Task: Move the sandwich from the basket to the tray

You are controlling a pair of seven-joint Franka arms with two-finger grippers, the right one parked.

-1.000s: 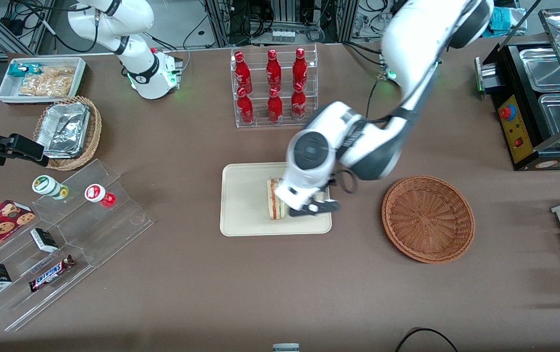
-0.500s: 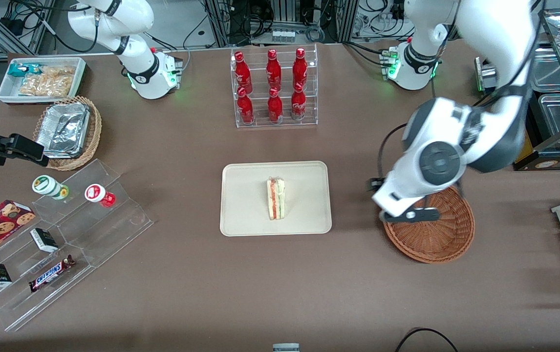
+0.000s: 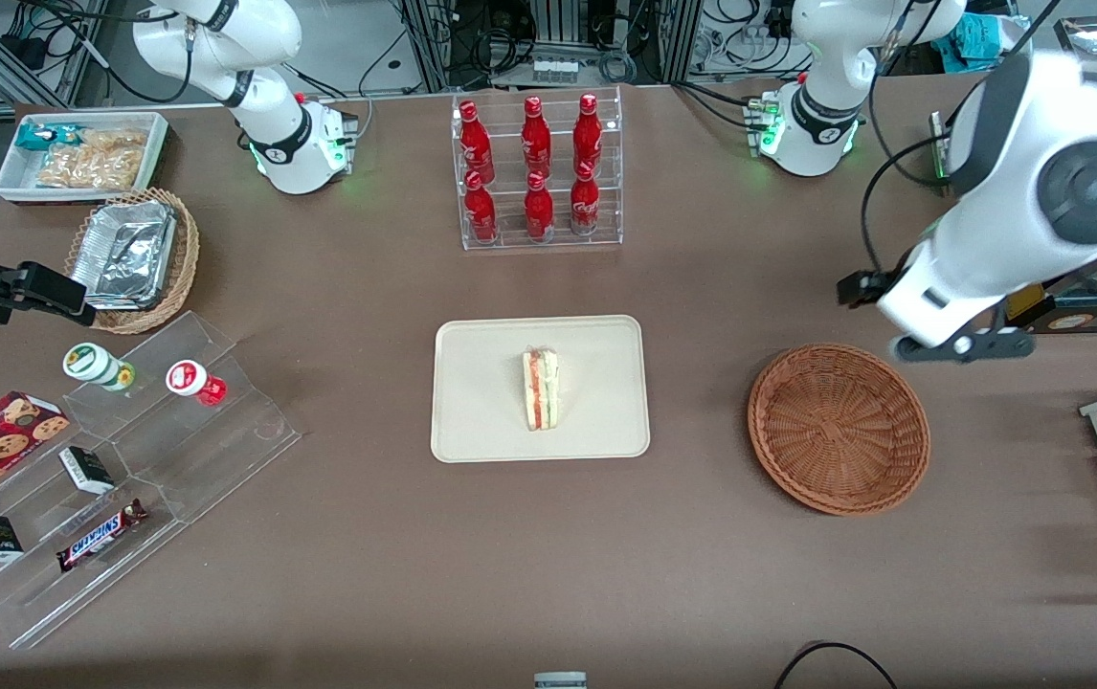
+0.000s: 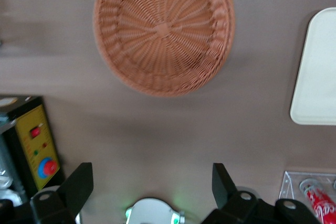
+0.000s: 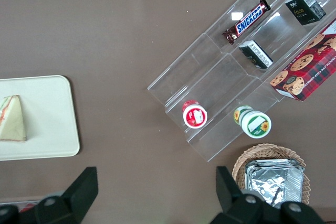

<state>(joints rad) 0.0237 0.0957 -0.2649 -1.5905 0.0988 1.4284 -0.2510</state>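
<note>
Sandwich (image 3: 541, 389) lies on the tray (image 3: 481, 421); basket (image 3: 838, 429) empty. Gripper (image 4: 152, 190) hangs above the surface near the basket, fingers (image 4: 79, 184) wide, holding nothing. Placement appears complete; only retreat remains.

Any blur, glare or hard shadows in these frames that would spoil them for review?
Front view: even light, soft shadows; the sandwich on the tray is crisp, the left arm's open tool slightly smeared above the table near the basket. Left wrist view: whole frame softly blurred. Right wrist view: sharp, mild sheen on the clear shelf.
</note>
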